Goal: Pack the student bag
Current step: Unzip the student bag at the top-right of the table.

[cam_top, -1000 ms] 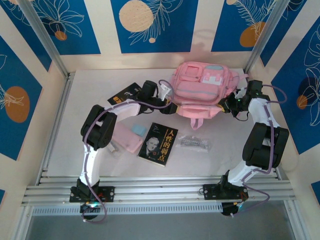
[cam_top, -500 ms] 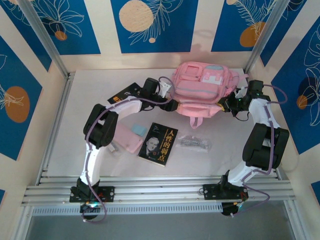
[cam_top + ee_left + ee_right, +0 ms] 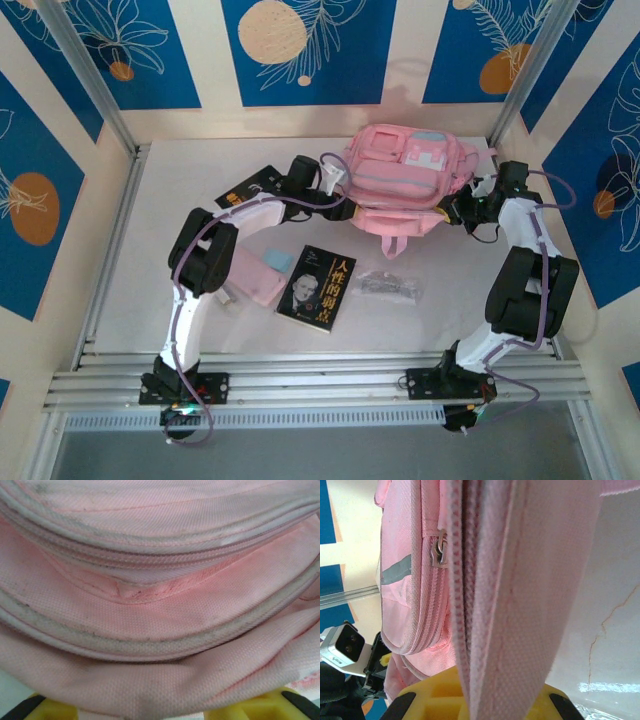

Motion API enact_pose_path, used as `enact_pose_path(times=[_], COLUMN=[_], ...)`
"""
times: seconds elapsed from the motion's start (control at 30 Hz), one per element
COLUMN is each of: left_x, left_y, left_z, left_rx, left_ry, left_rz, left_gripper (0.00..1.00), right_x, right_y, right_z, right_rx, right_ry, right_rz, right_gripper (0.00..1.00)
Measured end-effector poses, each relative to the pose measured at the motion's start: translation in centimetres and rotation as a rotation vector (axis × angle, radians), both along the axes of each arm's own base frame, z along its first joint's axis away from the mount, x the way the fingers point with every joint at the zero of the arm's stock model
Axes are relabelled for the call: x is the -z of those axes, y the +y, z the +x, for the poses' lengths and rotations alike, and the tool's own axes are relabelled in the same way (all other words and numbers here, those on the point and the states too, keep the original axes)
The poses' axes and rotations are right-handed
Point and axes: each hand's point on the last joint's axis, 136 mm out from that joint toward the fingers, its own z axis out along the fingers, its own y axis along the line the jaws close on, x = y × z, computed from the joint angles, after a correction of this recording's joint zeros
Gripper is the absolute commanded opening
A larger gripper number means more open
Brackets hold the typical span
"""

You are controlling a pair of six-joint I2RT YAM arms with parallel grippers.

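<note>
**Q:** Firstly, the left gripper (image 3: 345, 213): how does it stand?

**A:** Its yellow fingers (image 3: 240, 711) sit at the lower corners of the left wrist view, set wide apart. Pink fabric of the student bag (image 3: 405, 175) bulges down between them. Whether they press on that fabric cannot be told.

**Q:** And the right gripper (image 3: 455, 213)?

**A:** Closed on the bag. In the right wrist view a pink band of the bag's edge runs straight down between the yellow fingers (image 3: 437, 696) and fills the gap. A metal zipper pull (image 3: 438, 550) hangs just beside the band. A grey stripe (image 3: 395, 571) crosses the bag's side.

**Q:** Where does the bag lie?

**A:** At the far right of the white bench (image 3: 180, 170), front face up, pockets and patch toward the top camera. The left gripper is at its near-left edge, the right gripper at its near-right edge.

**Q:** What lies around it?

**A:** Nearer than the bag, between the two arms, lies a black-covered book (image 3: 320, 287). A clear packet (image 3: 385, 287) lies to its right, apart from it. A flat pink pencil case (image 3: 250, 283) lies just left of the book, with a small pale-blue piece (image 3: 278, 260) at its far corner. A flat black card (image 3: 248, 186) lies partly under the left arm.
</note>
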Motion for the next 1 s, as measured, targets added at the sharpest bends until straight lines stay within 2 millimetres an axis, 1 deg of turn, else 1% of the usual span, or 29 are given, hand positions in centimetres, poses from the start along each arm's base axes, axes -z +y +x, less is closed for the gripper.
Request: enact_pose_path(times=[0.03,0.13,0.17,0.23,0.3,0.33,0.43,0.47,0.5,0.53,0.57,0.63,0.67,0.7,0.73,0.83,0.93,1.0], left_x=[0.2,0.8,1.0,1.4,1.5,1.6,1.6,1.7,1.7,1.7,1.8,1.9,2.0,2.0,2.0,1.8,1.1,0.8], left_y=[0.0,-0.4,-0.6,-1.0,-1.3,-1.3,-1.3,-1.2,-1.2,-1.2,-1.2,-1.1,-1.1,-1.1,-1.2,-1.7,-2.6,-3.3], left_z=[-0.2,-1.1,-1.5,-2.1,-2.5,-2.6,-2.4,-2.3,-2.3,-2.3,-2.3,-2.3,-2.3,-2.5,-2.6,-3.1,-3.7,-4.2], left_rx=[0.005,0.032,0.040,0.056,0.066,0.066,0.063,0.059,0.056,0.054,0.050,0.036,0.032,0.025,0.021,0.006,-0.002,-0.005], left_ry=[0.000,-0.004,-0.007,-0.009,-0.022,-0.023,-0.037,-0.038,-0.039,-0.039,-0.036,-0.019,-0.010,0.004,0.015,0.057,0.089,0.105], left_rz=[0.010,0.040,0.052,0.072,0.087,0.094,0.108,0.111,0.113,0.116,0.119,0.122,0.124,0.124,0.124,0.128,0.112,0.101], left_gripper=[0.29,0.28,0.26,0.17,0.04,0.00,0.00,0.00,0.00,0.00,0.00,0.00,0.00,0.00,0.00,0.00,0.00,0.00], right_x=[0.1,0.2,0.2,0.2,0.2,0.2,0.2,0.2,0.2,0.2,0.3,0.3,0.3,0.4,0.5,0.6,0.8,1.0], right_y=[0.0,0.1,0.1,0.1,0.1,0.1,0.1,0.1,0.1,0.0,0.0,-0.1,-0.1,-0.2,-0.1,0.5,1.8,3.3], right_z=[0.0,-0.1,-0.1,-0.1,0.0,0.0,0.0,0.0,0.0,-0.1,-0.1,-0.1,-0.2,-0.5,-1.0,-3.0,-5.3,-6.9], right_rx=[0.000,-0.002,-0.003,-0.002,-0.002,-0.002,-0.002,-0.002,-0.001,0.003,0.007,0.015,0.020,0.030,0.041,0.066,0.089,0.093], right_ry=[0.002,0.006,0.006,0.004,0.001,0.000,0.001,0.001,0.002,0.006,0.010,0.015,0.018,0.021,0.029,0.044,0.061,0.071], right_rz=[0.001,0.002,0.002,0.001,0.000,-0.001,-0.001,0.000,-0.001,-0.001,-0.001,-0.003,-0.006,-0.011,-0.010,0.004,0.025,0.037], right_gripper=[0.00,0.00,0.00,0.00,0.00,0.00,0.00,0.05,0.20,0.46,0.64,0.83,0.95,0.99,1.00,0.99,0.99,0.99])
